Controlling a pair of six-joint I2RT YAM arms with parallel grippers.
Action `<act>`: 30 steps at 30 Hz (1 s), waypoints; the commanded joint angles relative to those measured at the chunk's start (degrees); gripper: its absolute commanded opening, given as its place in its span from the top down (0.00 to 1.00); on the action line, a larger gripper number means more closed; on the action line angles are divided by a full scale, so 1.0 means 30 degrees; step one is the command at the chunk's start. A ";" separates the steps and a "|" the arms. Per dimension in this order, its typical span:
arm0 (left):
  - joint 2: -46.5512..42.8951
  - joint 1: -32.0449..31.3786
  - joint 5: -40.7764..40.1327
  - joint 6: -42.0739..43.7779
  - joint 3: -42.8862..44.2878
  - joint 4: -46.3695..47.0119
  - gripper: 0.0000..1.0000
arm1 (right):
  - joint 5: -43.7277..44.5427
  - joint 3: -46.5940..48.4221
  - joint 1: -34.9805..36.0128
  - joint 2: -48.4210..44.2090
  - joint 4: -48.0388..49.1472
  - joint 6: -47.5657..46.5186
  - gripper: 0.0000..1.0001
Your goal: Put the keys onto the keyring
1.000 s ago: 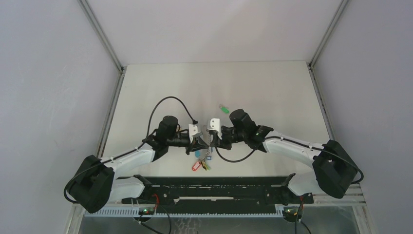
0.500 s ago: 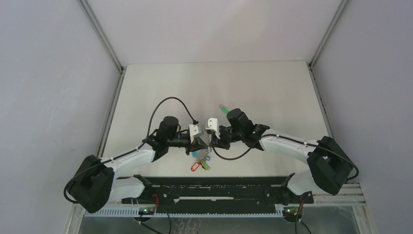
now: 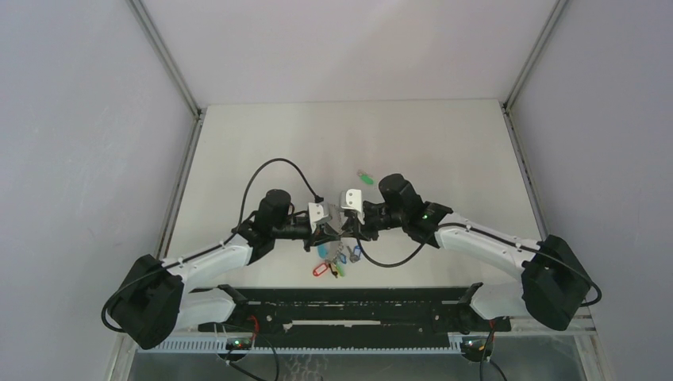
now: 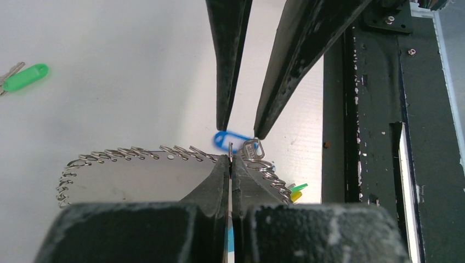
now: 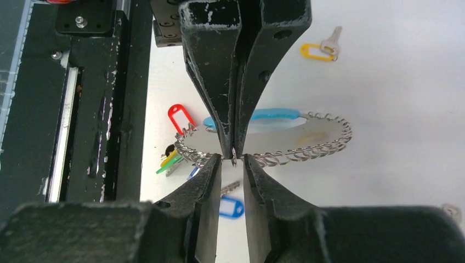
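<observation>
Keyring pinched by left, right jaws apart.
Left gripper [image 4: 231,162] clamped shut on keyring [image 4: 137,152] wire; right gripper [image 5: 232,159] parted, tips just beside that pinch point.

White table [image 3: 428,143]; black slotted rail [image 3: 341,313] along near edge.

I see the keyring [image 4: 142,153] as bright, shiny silver wire wound in tiny glinting coils; its turquoise sleeve [image 5: 274,115] looks like smooth, glossy plastic; the red tag [image 5: 178,118] and the heads of the green key [image 4: 24,76] and yellow key [image 5: 317,52] are glossy plastic too, their blades duller silver metal; the left end effector [image 4: 230,163] and right end effector [image 5: 231,159] are matt black, scuffed and flecked white; the counter [image 4: 109,55] is matt white; the black rail [image 4: 373,137] shows chipped paint.
</observation>
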 commanded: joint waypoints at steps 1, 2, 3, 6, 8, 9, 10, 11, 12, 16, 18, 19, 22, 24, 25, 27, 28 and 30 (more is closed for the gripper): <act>-0.0540 -0.0112 0.0272 0.0183 0.0573 0.1103 1.00 | -0.0294 -0.0316 -0.0424 -0.0994 0.0288 -0.0214 0.78; -0.0549 -0.0111 0.0232 0.0200 0.0572 0.1066 1.00 | -0.0191 -0.0400 -0.0516 -0.0990 0.0139 -0.0211 0.78; -0.0517 -0.0110 0.0131 0.0268 0.0598 0.0962 1.00 | -0.0007 -0.0502 -0.0604 -0.0978 -0.0019 -0.0193 0.78; -0.0565 -0.0092 -0.0358 0.0673 0.0778 0.0101 1.00 | 0.0846 -0.1170 -0.0769 -0.1074 -0.0197 0.0435 0.78; -0.0691 -0.0056 -0.0810 0.0862 0.0841 -0.0385 1.00 | 0.1801 -0.1470 -0.0776 -0.1241 -0.0457 0.1547 0.78; -0.0783 -0.0027 -0.1006 0.0852 0.0811 -0.0453 1.00 | 0.2282 -0.1577 -0.0779 -0.1328 -0.0632 0.2096 0.77; -0.0843 0.0021 -0.1151 0.0825 0.0807 -0.0480 1.00 | 0.2654 -0.1685 -0.0758 -0.1424 -0.0800 0.2663 0.77; -0.0854 0.0096 -0.1250 0.0822 0.0785 -0.0514 1.00 | 0.2935 -0.1761 -0.0689 -0.1512 -0.1012 0.3063 0.77; -0.0877 0.0168 -0.1347 0.0789 0.0767 -0.0531 1.00 | 0.3189 -0.1862 -0.0567 -0.1619 -0.1305 0.3256 0.77; -0.0863 0.0452 -0.1899 0.0416 0.0748 -0.0427 1.00 | 0.3869 -0.2196 -0.0019 -0.1616 -0.2035 0.4057 0.77; -0.0856 0.0582 -0.2071 0.0247 0.0756 -0.0402 1.00 | 0.4125 -0.2211 0.0322 -0.1278 -0.2263 0.4967 0.77; -0.0903 0.0650 -0.2185 0.0138 0.0716 -0.0309 1.00 | 0.4397 -0.2215 0.0446 -0.1069 -0.2377 0.5600 0.77; -0.1025 0.0792 -0.2399 -0.0168 0.0556 -0.0036 1.00 | 0.3687 -0.2310 0.0575 -0.0465 -0.2542 0.6807 0.78; -0.1053 0.0876 -0.2450 -0.0306 0.0534 0.0096 1.00 | 0.3580 -0.2510 0.0800 -0.0218 -0.2264 0.7431 0.79; -0.1038 0.0884 -0.2449 -0.0319 0.0538 0.0105 1.00 | 0.3603 -0.2677 0.0890 -0.0150 -0.1982 0.7783 0.80; -0.1028 0.0898 -0.2422 -0.0342 0.0504 0.0185 1.00 | 0.3459 -0.3237 0.1037 -0.0170 -0.0985 0.8503 0.81; -0.1060 0.0913 -0.2449 -0.0368 0.0465 0.0219 1.00 | 0.3500 -0.3596 0.1161 -0.0224 -0.0365 0.8872 0.81; -0.1111 0.0915 -0.2444 -0.0405 0.0442 0.0224 1.00 | 0.3961 -0.4357 0.1557 -0.0442 0.0858 0.9316 0.81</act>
